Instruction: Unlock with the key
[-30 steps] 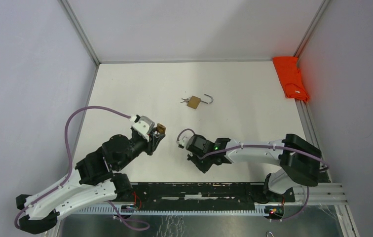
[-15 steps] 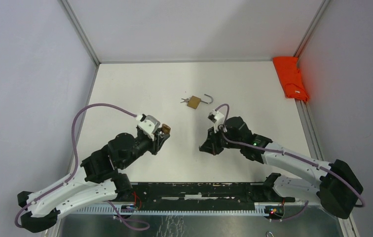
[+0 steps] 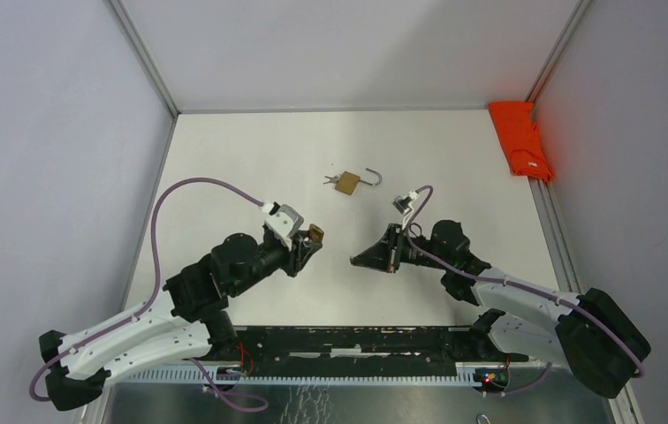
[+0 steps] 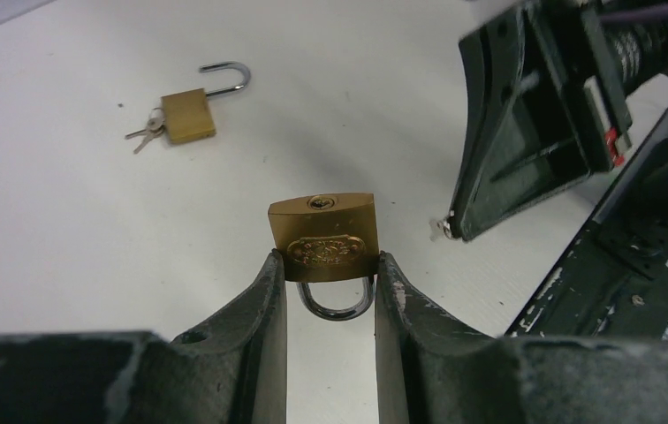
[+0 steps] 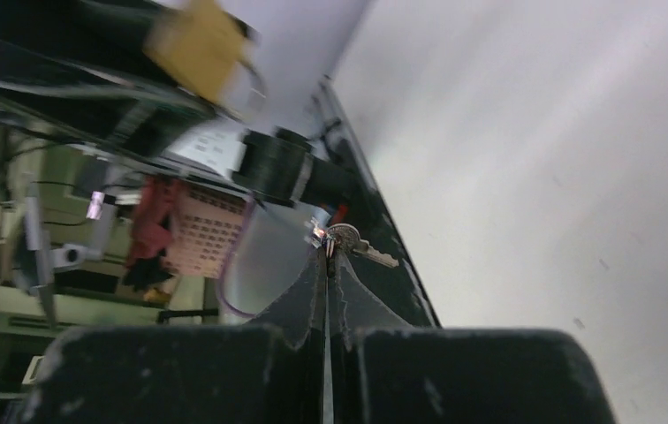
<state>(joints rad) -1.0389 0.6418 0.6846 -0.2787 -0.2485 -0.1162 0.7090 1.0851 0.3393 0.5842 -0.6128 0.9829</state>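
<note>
Left gripper [image 4: 326,265] clamps the shut brass padlock [image 4: 322,228], keyhole end outward. Open spare padlock [image 3: 348,183] with keys lies beyond on the table [image 3: 251,159]. Right gripper [image 3: 359,261] is pinched shut on the key [image 5: 350,239], near the held padlock, not touching. Red cloth [image 3: 522,140] far right.

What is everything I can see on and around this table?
held padlock: one, brass, shackle shut, clamped in the left end effector
open padlock: one, brass, shackle swung open, lying mid-table
keys: small bunch, silver, at the open padlock's base
key: one visible, silver, pinched in the right end effector
cloth: one, orange, far right corner
table: one, white
left arm, right arm: two, black and white, near edge
</note>
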